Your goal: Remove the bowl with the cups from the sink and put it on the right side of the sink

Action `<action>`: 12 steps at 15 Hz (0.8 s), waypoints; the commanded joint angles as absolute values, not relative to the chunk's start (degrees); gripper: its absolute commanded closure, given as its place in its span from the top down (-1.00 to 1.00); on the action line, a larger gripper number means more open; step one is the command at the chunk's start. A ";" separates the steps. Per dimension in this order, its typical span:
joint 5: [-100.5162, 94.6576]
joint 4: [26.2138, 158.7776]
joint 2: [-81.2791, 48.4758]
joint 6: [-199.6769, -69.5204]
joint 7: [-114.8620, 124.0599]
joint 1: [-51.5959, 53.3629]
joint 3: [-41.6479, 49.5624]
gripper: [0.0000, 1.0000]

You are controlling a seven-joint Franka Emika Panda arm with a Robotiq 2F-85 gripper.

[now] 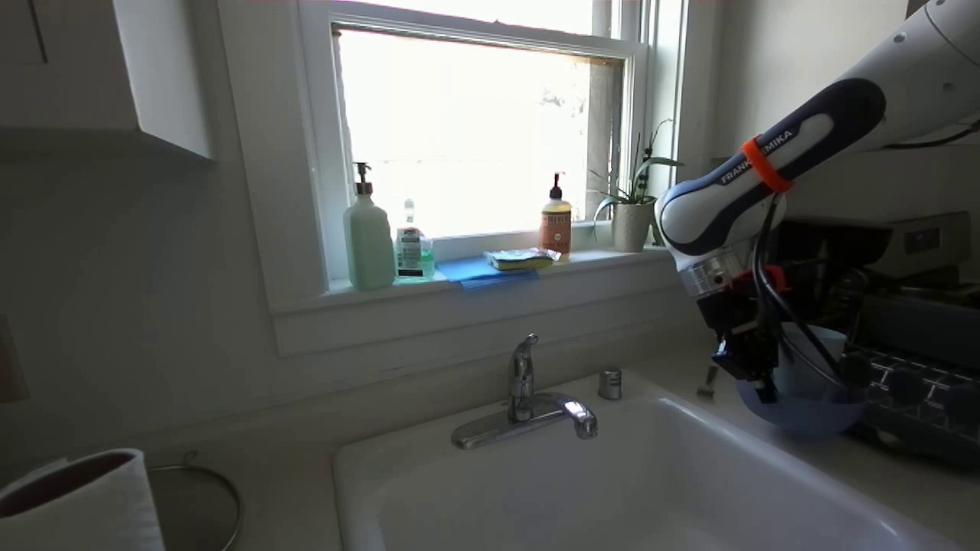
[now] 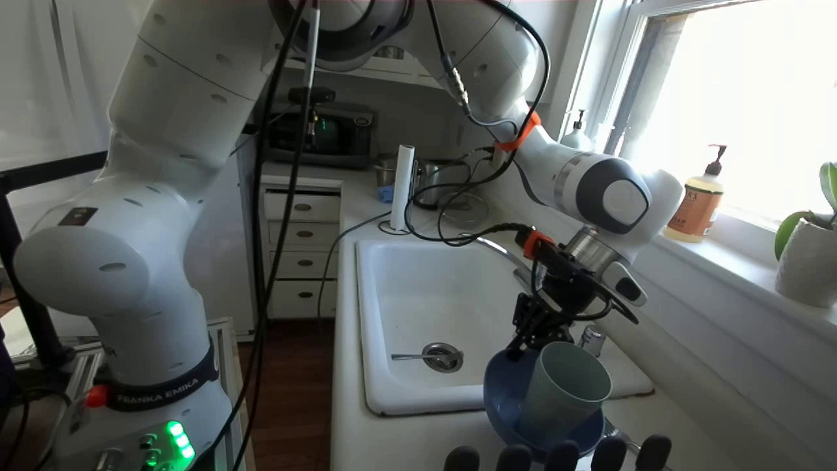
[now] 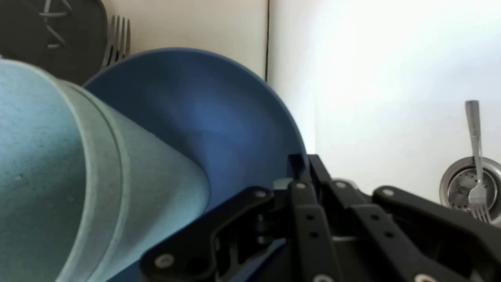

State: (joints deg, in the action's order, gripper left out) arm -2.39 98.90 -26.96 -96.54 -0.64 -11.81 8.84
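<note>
The blue bowl (image 1: 800, 417) is at the right side of the sink (image 1: 735, 451), beside the dark rack. It also shows in an exterior view (image 2: 503, 389) and in the wrist view (image 3: 223, 117). Pale cups (image 3: 160, 180), seemingly two nested, lean tilted inside the bowl; they show in both exterior views (image 1: 800, 363) (image 2: 565, 399). My gripper (image 3: 307, 166) is shut on the bowl's rim, one finger inside and one outside; it also shows in both exterior views (image 1: 766, 390) (image 2: 516, 353). I cannot tell whether the bowl touches the counter.
The dark dish rack (image 1: 911, 398) stands right beside the bowl; its black tips (image 2: 513, 458) show too. A fork (image 3: 116, 41) lies on the counter by the bowl. Another fork (image 3: 473, 121) lies over the sink drain. The faucet (image 1: 521, 405) and a chrome cap (image 1: 610, 383) stand behind the sink.
</note>
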 commanded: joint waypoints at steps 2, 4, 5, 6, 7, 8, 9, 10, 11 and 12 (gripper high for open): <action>-0.87 99.80 -27.99 -96.58 -0.15 -11.52 7.96 -0.98; -1.87 99.63 -28.95 -96.41 0.12 -11.13 7.92 -0.98; -1.79 99.45 -29.40 -96.45 0.29 -11.06 7.86 -0.98; -1.73 99.36 -29.77 -96.54 0.40 -10.96 7.82 -0.98; -1.74 99.25 -30.07 -96.49 0.75 -10.79 7.80 -0.98; -1.25 99.28 -30.13 -96.81 1.24 -10.74 7.70 -0.87; -0.66 99.54 -29.95 -97.32 1.66 -10.78 7.60 -0.39; -0.47 99.49 -29.80 -96.88 1.76 -10.72 7.47 -0.36; -0.27 99.89 -29.27 -97.17 1.73 -10.64 7.27 -0.30; -0.20 100.35 -28.62 -97.43 1.59 -10.56 7.10 -0.19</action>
State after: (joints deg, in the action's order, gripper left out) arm -1.93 99.20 -29.81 -96.58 0.71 -11.06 7.64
